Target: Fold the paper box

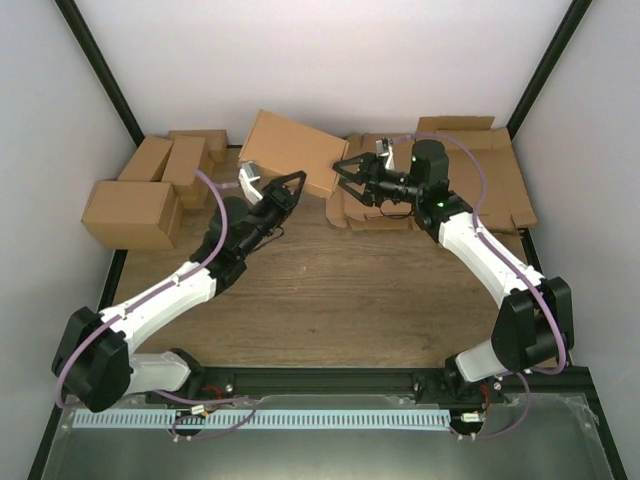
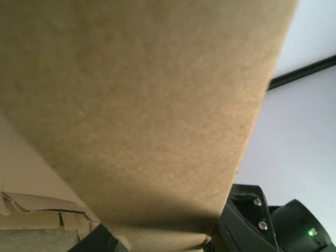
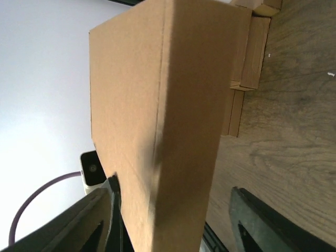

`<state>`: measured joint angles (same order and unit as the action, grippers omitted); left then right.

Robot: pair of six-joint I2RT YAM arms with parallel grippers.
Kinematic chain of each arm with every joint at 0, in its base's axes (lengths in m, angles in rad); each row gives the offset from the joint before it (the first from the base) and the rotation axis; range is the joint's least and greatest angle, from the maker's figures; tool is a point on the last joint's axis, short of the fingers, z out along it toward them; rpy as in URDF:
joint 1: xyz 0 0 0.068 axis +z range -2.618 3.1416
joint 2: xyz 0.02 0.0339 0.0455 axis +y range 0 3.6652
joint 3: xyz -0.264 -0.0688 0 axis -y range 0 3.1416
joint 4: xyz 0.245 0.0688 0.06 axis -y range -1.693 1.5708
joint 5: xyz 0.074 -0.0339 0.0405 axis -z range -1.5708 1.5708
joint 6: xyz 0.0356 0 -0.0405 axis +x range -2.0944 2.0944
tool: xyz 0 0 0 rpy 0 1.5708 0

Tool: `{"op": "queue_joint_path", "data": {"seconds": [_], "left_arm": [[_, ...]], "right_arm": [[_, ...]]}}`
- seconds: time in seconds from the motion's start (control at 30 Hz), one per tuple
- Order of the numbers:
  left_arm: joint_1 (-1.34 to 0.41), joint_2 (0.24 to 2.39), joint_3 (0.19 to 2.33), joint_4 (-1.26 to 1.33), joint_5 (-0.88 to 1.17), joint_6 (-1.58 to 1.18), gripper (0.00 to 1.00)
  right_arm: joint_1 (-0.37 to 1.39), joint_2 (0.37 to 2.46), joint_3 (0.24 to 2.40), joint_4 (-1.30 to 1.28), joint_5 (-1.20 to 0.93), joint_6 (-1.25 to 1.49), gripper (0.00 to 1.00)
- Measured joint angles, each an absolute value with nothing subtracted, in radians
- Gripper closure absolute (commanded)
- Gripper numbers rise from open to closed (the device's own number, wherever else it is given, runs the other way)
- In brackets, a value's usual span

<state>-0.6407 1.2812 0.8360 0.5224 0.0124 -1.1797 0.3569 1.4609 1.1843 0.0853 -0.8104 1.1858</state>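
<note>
The paper box [image 1: 295,150] is a closed brown rectangular box, held tilted above the back of the table. My left gripper [image 1: 285,183] grips its lower left edge. In the left wrist view the box [image 2: 147,105] fills the frame and spans the gap between both fingers of the left gripper [image 2: 163,239]. My right gripper [image 1: 342,175] is open around the box's right end. In the right wrist view the box [image 3: 157,105] stands between the fingers of the right gripper [image 3: 173,226], near the left finger, with a clear gap to the right finger [image 3: 262,223].
Several finished brown boxes [image 1: 150,190] are grouped at the back left. A pile of flat brown sheets [image 1: 480,175] lies at the back right, under the right arm. The wooden table [image 1: 330,290] is walled in on three sides.
</note>
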Motion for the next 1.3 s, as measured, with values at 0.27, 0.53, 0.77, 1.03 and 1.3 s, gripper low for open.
{"op": "queue_joint_path", "data": {"seconds": [0.27,0.53,0.77,1.03,1.3], "left_arm": [[-0.432,1.222,0.837,0.399,0.120,-1.185,0.72],[-0.039,1.089,0.829,0.187,0.321,-1.116,0.70],[0.456,1.079,0.820,0.053,0.609,-1.014,0.69],[0.622,1.269,0.931,-0.117,0.845,-0.831,0.68],[0.685,1.402,1.057,-0.253,0.902,-0.688,0.67]], "right_arm": [[0.355,1.377,1.129,0.042,-0.768,1.091,0.11],[0.336,1.278,1.086,-0.032,-0.730,0.942,0.10],[0.329,1.196,0.980,-0.053,-0.733,0.869,0.10],[0.329,1.167,0.965,-0.063,-0.762,0.833,0.10],[0.329,1.140,0.966,-0.077,-0.796,0.815,0.10]]}}
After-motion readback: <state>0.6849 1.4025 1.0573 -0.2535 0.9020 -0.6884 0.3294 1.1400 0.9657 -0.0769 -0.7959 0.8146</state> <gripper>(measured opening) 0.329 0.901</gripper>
